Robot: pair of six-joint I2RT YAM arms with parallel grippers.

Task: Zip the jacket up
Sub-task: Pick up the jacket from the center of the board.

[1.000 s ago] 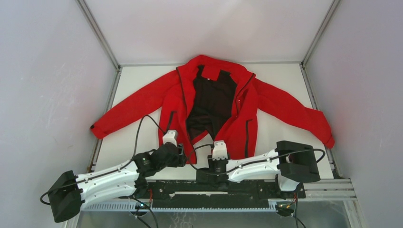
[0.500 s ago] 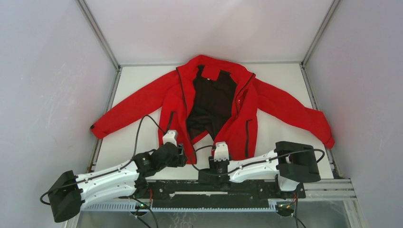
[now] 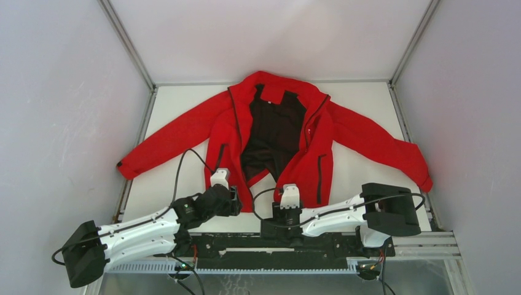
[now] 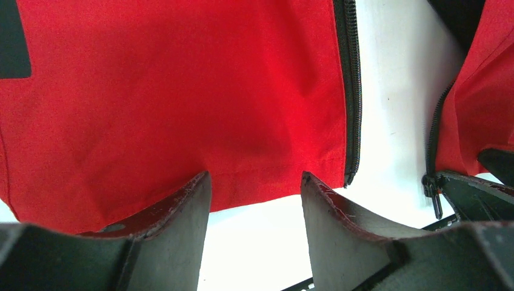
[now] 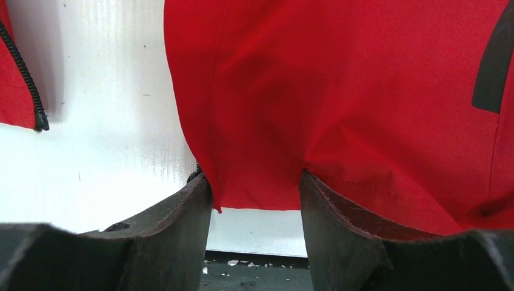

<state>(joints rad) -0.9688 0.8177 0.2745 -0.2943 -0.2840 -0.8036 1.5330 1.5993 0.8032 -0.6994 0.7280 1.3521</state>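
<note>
The red jacket [image 3: 216, 126] lies flat on the white table, front open, black lining [image 3: 273, 132] showing. My left gripper [image 3: 220, 176] is open at the bottom hem of the jacket's left panel [image 4: 182, 91]. That panel's zipper edge [image 4: 350, 91] ends just right of the fingers. The other panel's zipper end [image 4: 431, 188] hangs further right. My right gripper [image 3: 289, 193] is open at the right panel's hem [image 5: 260, 121]. The hem corner [image 5: 216, 205] hangs between the fingertips. A black pocket slit [image 5: 490, 73] shows at the right.
The table [image 3: 178, 101] is walled by grey panels at the back and both sides. The sleeves reach to the left [image 3: 132, 166] and right [image 3: 418, 172] edges. A black rail [image 3: 319, 243] runs along the near edge under the arms.
My right gripper has shifted a little to the right and towards the near edge, along the right panel's hem. The left arm and the jacket have not moved.
</note>
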